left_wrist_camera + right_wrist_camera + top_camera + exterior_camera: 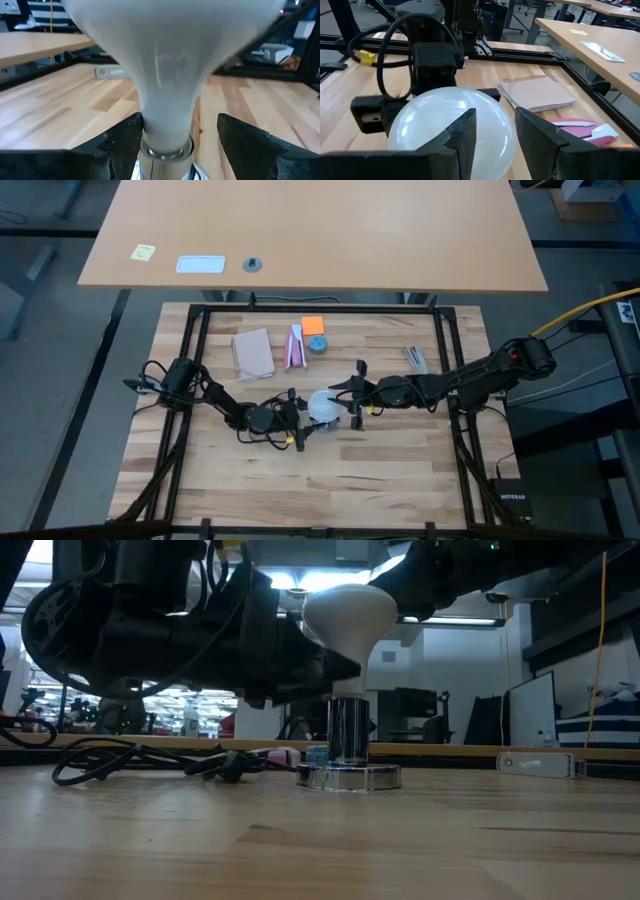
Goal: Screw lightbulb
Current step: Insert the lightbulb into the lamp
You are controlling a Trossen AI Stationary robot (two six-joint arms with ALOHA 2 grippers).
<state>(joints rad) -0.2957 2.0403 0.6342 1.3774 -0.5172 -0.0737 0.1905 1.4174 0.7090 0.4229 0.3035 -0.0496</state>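
The frosted white lightbulb (322, 405) stands upright with its narrow neck (165, 125) in the chrome socket (348, 730), whose round base (348, 777) rests on the wooden table. My left gripper (179, 137) comes level from the table's left. It is open, with one finger on each side of the neck just above the socket. My right gripper (495, 132) comes from the table's right at the height of the globe (440, 120). Its fingers stand a little apart with nothing between them. My left gripper has one finger (127, 140) close against the bulb's neck, and I cannot tell whether it touches; the other finger (245, 142) stands clear of the neck. My right gripper's fingertips (465, 130) stand right at the globe's side, and I cannot tell whether they touch it.
A tan notebook (253, 352), a pink-and-white stapler (295, 348), an orange note (313, 325) and a small blue round thing (317, 343) lie toward the far edge. A small metal piece (415, 358) lies at the far right. The socket's dark cord (150, 760) trails left. A dark frame (195, 330) borders the table.
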